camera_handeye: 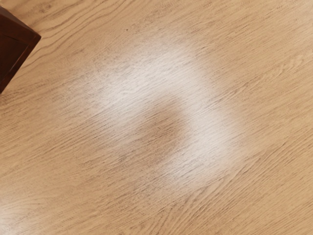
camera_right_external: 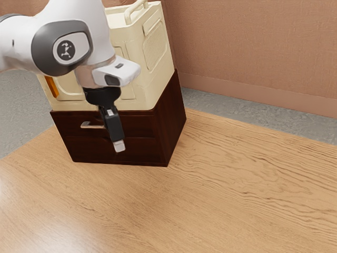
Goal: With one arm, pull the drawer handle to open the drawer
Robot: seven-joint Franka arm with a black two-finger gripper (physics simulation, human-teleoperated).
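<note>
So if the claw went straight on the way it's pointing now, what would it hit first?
Most likely the wooden tabletop: the claw points down, and the wrist view looks onto bare wood, with the dark drawer unit off to one side. How far down it would travel is unclear.

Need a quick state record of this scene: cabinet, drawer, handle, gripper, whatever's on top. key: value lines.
cabinet: dark brown, on the wood table
upper drawer: looks shut, front flush
handle: pale bar on the upper drawer's front
gripper: pointing down, its tip lower than the handle and toward the exterior view's right
handle contact: cannot tell
on top: cream box with a carry handle
task status: drawer not yet open
</note>
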